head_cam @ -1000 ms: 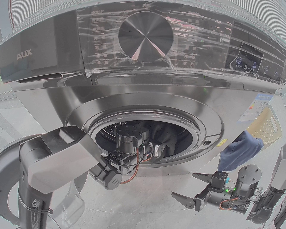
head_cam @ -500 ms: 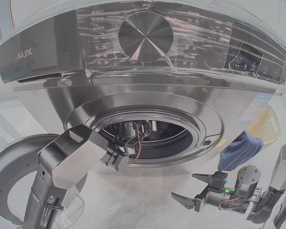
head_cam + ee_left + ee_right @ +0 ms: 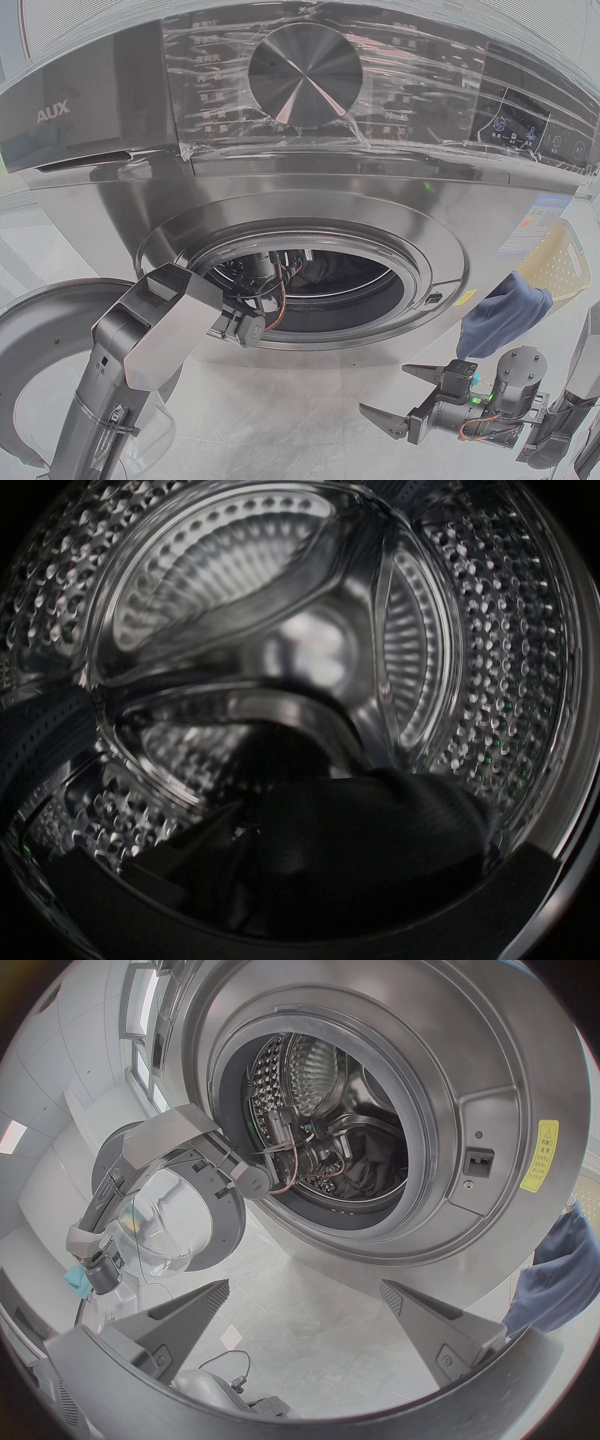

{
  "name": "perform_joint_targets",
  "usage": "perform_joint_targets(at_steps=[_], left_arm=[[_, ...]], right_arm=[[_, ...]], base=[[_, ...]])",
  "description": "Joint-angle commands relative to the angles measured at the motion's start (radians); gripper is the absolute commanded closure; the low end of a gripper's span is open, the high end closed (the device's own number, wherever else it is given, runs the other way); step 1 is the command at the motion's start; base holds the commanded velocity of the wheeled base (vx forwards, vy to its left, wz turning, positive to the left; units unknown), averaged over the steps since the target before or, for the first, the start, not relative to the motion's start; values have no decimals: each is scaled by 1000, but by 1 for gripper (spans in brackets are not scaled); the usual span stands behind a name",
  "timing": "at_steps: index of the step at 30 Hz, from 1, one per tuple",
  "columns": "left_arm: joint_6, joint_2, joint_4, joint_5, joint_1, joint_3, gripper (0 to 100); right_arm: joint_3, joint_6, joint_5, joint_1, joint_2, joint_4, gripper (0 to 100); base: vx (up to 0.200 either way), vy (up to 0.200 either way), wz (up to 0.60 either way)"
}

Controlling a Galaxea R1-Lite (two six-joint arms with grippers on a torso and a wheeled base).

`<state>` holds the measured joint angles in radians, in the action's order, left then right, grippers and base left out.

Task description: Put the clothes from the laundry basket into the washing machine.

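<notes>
Left claw (image 3: 330, 1146): positioned inside the round port of the washing machine (image 3: 375, 200), past the door seal. It is partly open.

Dark garment (image 3: 375, 849): lies bunched on the floor of the drum (image 3: 500, 636), just below and ahead of the left claw. The cloth is soft, matt and creased, with one ribbed edge. Contact with the claw cannot be confirmed.

Right claw (image 3: 382, 387): held low before the machine's front, outside and below the port, with its two dark wedge-shaped fingers spread wide and nothing between them.

Blue garment (image 3: 500, 319): hangs in smooth folds above and beyond the right claw, towards the robot's right, well apart from it. It drapes from the laundry basket (image 3: 562, 262), a cream perforated plastic piece cut off by the machine's corner.

Drum wall: polished metal, embossed and perforated, with curved ribbed lifters.

Door (image 3: 37, 337): round, dark-rimmed, with a clear bowl, swung open on the left arm's outer side and partly covered by that arm.

Control panel: glossy, wrinkled film over it, faceted metal dial (image 3: 305, 75) in the middle.
</notes>
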<state>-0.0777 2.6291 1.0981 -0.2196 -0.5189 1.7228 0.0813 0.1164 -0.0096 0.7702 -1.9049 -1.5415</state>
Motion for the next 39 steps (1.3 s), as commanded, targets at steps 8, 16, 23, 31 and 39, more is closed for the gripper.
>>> perform_joint_targets(at_steps=[8, 16, 23, 31, 39], left_arm=[[-8, -265, 0, 106, -102, -528, 0], [12, -340, 26, 147, -142, -721, 0], [18, -429, 17, 195, -161, -787, 0], [19, -437, 22, 207, -154, -782, 0], [16, -363, 37, 207, -145, -689, 0]], right_arm=[[0, -1, 0, 1, -2, 0, 0], [0, -1, 0, -2, 0, -2, 0], [0, -1, 0, -2, 0, -2, 0], [0, -1, 0, -3, 4, 0, 0], [2, -1, 0, -3, 3, 0, 0]], base=[[0, 0, 0], [0, 0, 0], [0, 0, 0], [0, 0, 0], [0, 0, 0]])
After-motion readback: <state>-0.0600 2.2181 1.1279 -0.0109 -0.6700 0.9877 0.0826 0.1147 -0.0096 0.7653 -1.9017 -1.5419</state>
